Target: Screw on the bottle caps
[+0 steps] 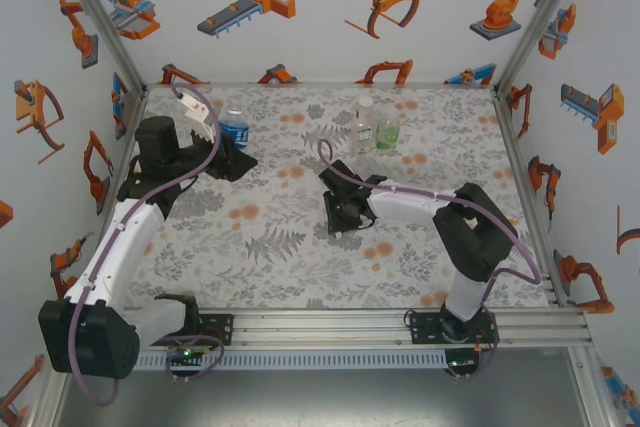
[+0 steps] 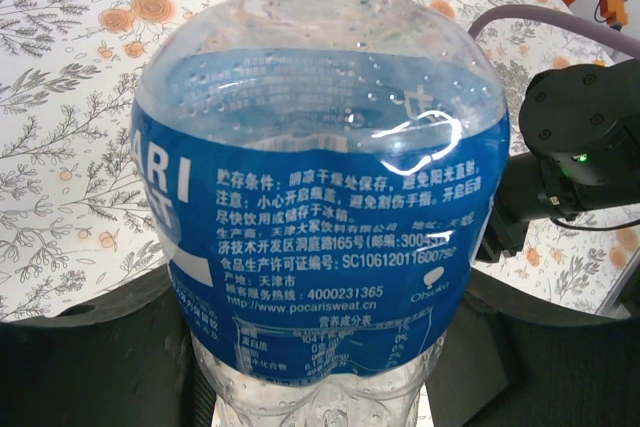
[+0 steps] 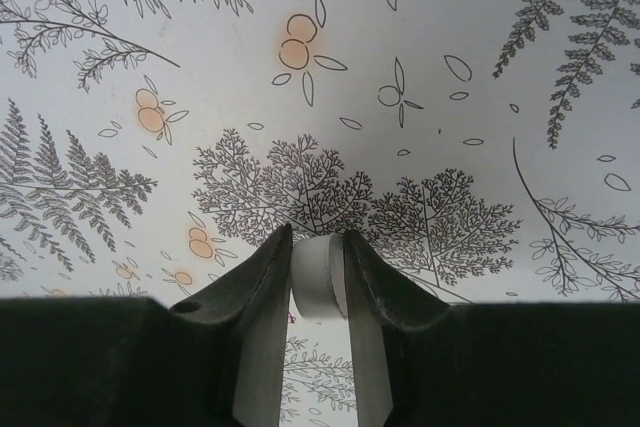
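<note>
Right claw part open around white cap on worktop; left claw clamps Pocari Sweat bottle; screwing apparently all left.

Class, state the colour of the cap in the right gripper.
The cap is white; the right wrist view shows it best.

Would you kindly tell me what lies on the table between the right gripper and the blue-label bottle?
In the top view, only bare floral table separates the right gripper, part open around a white cap, from the blue-label bottle.
</note>
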{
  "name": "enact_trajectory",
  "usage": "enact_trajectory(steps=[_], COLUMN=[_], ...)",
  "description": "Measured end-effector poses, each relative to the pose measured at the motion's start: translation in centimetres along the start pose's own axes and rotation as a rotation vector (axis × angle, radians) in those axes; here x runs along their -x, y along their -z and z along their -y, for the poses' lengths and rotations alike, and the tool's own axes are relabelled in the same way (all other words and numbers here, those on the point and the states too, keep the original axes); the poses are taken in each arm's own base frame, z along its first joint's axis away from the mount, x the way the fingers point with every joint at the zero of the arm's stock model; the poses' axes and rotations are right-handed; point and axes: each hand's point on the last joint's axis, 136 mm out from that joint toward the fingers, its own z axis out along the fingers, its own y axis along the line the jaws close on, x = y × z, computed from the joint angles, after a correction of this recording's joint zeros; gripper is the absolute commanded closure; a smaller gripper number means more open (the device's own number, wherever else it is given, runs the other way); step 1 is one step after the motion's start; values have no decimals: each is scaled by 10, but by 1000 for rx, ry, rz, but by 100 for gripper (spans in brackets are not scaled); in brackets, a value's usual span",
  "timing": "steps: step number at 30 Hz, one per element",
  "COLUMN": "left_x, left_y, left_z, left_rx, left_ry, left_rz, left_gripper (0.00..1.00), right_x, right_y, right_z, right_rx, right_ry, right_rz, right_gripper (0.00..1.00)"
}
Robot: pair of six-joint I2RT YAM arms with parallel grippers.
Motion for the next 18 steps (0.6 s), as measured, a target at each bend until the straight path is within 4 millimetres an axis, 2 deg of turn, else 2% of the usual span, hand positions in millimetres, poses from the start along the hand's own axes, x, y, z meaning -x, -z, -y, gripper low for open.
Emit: enact_trajectory(steps=[10,14,18], left_x=[-2,-2,-2], left_y=[-2,-2,-2], left_z=[-1,-2,-2], left_rx=[0,0,0], left_ry=[6,6,7], left_rz=[-6,-7,-8], left_gripper=[100,100,100], right_x=[0,-1,-4], right_y=[3,5,12], right_z=[9,14,23], right_rx=[269,368,338], right_ry=[-228,-312,-319], right_rz=[50,67,84], right_gripper=[73,64,59])
